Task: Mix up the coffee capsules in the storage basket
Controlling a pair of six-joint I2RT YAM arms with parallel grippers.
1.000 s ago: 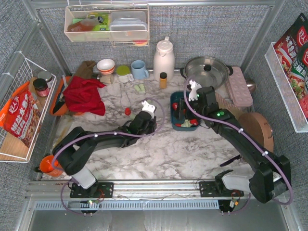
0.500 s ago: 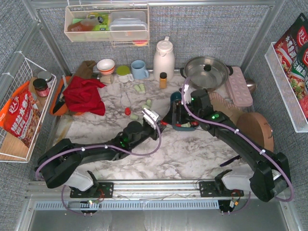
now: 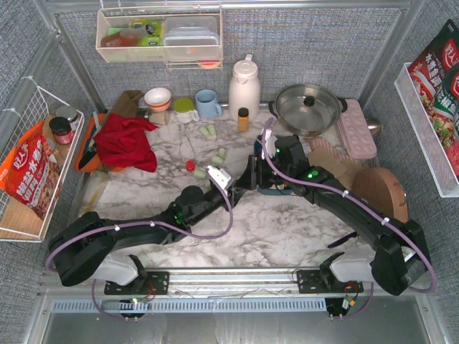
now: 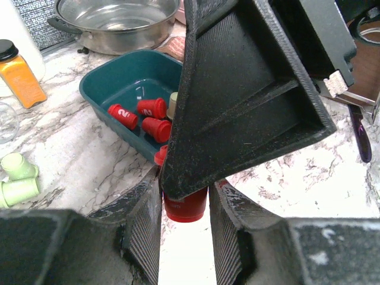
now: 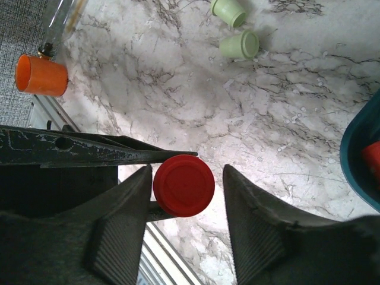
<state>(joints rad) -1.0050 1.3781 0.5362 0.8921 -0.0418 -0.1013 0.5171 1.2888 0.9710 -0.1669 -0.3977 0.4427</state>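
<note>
My left gripper (image 4: 184,196) is shut on a red coffee capsule (image 4: 185,208), held above the marble just left of the dark teal storage basket (image 4: 95,98). My right gripper (image 5: 187,178) is open around the same capsule (image 5: 184,185): one finger touches it, the other stands apart. Both grippers meet mid-table in the top view, the left (image 3: 229,179) and the right (image 3: 247,175). Three red capsules (image 4: 152,107) and a pale one lie in the basket, which the right arm mostly hides from above. Mint capsules (image 3: 219,154) and one red capsule (image 3: 190,165) lie on the table.
A steel pot (image 3: 308,106), white thermos (image 3: 244,86), amber bottle (image 3: 243,118) and blue mug (image 3: 208,104) stand at the back. A red cloth (image 3: 125,140) lies at the left, a pink tray (image 3: 356,127) at the right, and an orange cup (image 3: 72,245) at the near left.
The right gripper has left the basket and moved left to meet the left gripper. The left arm has moved higher and to the right. The red capsule now sits between both grippers.
</note>
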